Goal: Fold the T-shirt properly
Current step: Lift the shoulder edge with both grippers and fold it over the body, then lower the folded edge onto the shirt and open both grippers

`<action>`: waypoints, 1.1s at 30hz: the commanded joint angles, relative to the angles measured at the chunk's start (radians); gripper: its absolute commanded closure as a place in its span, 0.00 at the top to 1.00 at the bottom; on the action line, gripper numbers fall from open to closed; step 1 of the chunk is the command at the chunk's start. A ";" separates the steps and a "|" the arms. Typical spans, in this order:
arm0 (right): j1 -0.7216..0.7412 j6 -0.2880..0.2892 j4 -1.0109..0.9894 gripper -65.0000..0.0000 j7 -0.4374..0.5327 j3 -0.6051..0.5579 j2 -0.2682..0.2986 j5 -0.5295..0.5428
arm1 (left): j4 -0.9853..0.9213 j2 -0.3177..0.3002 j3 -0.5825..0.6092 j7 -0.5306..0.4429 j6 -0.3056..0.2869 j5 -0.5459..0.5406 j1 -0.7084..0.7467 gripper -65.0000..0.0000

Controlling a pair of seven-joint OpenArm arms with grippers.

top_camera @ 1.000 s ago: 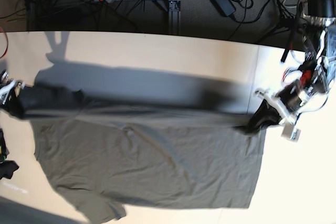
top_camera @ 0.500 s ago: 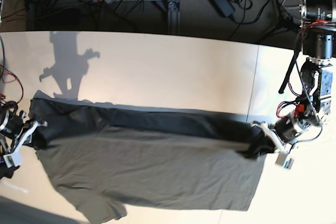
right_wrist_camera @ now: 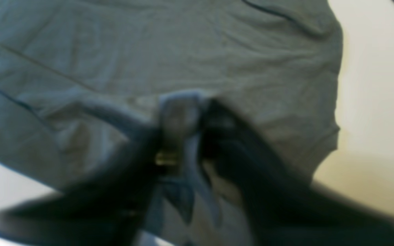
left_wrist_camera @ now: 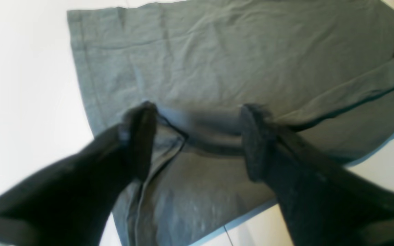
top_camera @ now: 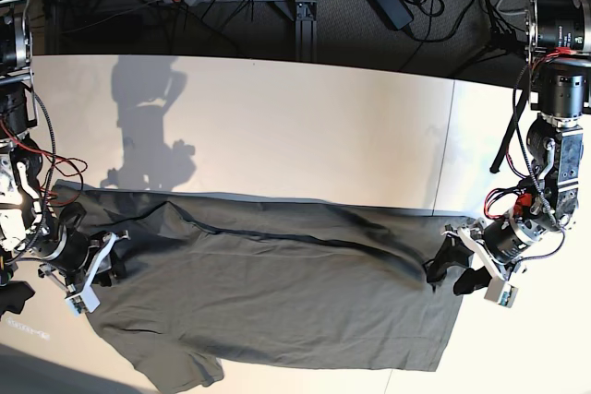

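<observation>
The white table (top_camera: 277, 126) carries the olive-grey T-shirt (top_camera: 268, 292), spread flat with its far long edge folded over toward the near side. The left gripper (left_wrist_camera: 197, 136) stands wide apart over the hem-side fold, while the right gripper (right_wrist_camera: 186, 136) pinches a blurred bunch of cloth near the sleeve end.
</observation>
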 commanded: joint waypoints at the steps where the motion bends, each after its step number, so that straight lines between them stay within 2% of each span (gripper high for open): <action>1: 0.032 0.064 0.007 0.50 0.023 0.011 0.017 0.008 | 0.013 -0.014 -0.006 -0.026 -0.013 -0.016 -0.039 0.66; 2: 0.032 0.063 0.007 0.62 0.023 0.011 0.017 0.008 | 0.013 -0.014 -0.006 -0.026 -0.013 -0.016 -0.047 0.66; 3: 0.032 0.063 0.007 0.68 0.023 0.011 0.017 0.008 | 0.013 -0.014 -0.006 -0.025 -0.013 -0.016 -0.054 0.66; 10: 0.029 0.063 0.008 0.67 0.022 0.092 0.007 0.025 | 0.015 -0.010 -0.006 -0.010 -0.013 -0.051 -0.069 0.64; 11: 0.029 0.064 0.006 0.61 0.022 0.111 -0.001 0.027 | 0.014 -0.007 -0.006 -0.008 -0.013 -0.045 -0.068 0.59; 12: 0.029 0.064 0.003 0.48 0.021 0.126 -0.009 0.024 | 0.014 -0.001 -0.006 0.002 -0.013 -0.031 -0.068 0.48; 13: 0.029 0.064 -0.002 0.29 0.019 0.135 -0.015 0.020 | 0.014 0.007 -0.006 0.011 -0.013 -0.013 -0.068 0.34; 14: 0.029 0.064 -0.012 0.06 0.015 0.143 -0.021 0.014 | 0.014 0.018 -0.006 0.018 -0.013 0.001 -0.068 0.19; 15: 0.029 0.064 -0.028 0.00 0.014 0.148 -0.028 0.001 | 0.013 0.029 -0.006 0.024 0.008 0.009 -0.068 0.08; 16: 0.029 0.063 -0.048 0.00 0.018 0.152 -0.034 -0.019 | 0.011 0.038 -0.006 0.024 0.032 0.021 -0.069 0.00; 19: 0.029 0.059 -0.125 0.00 0.045 0.161 -0.059 -0.069 | -0.034 0.063 -0.006 0.018 0.080 0.073 -0.072 0.00; 27: 0.018 0.060 -0.341 0.00 0.053 0.161 -0.080 -0.073 | -0.257 0.087 -0.006 -0.074 0.087 0.208 -0.071 0.00; 33: -0.026 0.061 -0.349 0.00 0.040 0.161 -0.078 -0.036 | -0.283 0.100 -0.006 -0.115 0.098 0.339 -0.061 0.00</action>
